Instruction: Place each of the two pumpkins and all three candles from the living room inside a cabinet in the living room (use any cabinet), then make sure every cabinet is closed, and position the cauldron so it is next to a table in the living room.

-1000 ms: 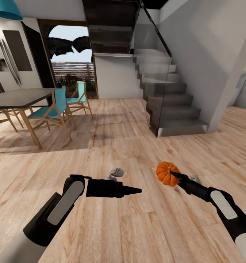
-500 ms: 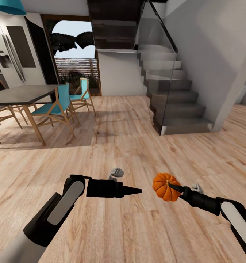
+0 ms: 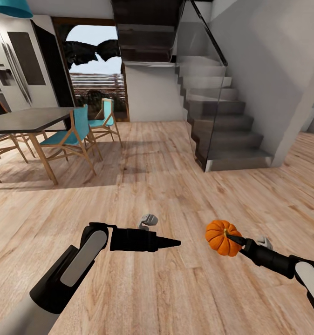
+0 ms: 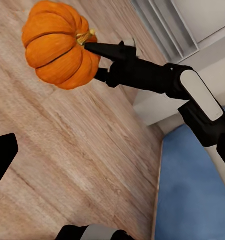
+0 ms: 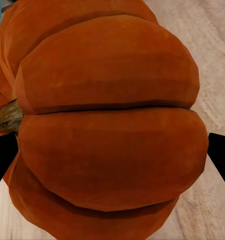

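Gripping pumpkin (image 3: 222, 237), right gripper (image 3: 231, 239)

Ahead of both grippers the wood floor (image 3: 152, 186) lies open (bare planks, nothing standing on them). The right gripper (image 3: 229, 239) carries a pumpkin (image 3: 221, 237), which fills the space between its fingers. Well beyond the left gripper (image 3: 175, 242), on its outer side, a dining table (image 3: 26, 120) and blue chairs (image 3: 68, 137) stand in the way. Far ahead of the right gripper, the staircase (image 3: 222, 135) with its glass rail closes the way.
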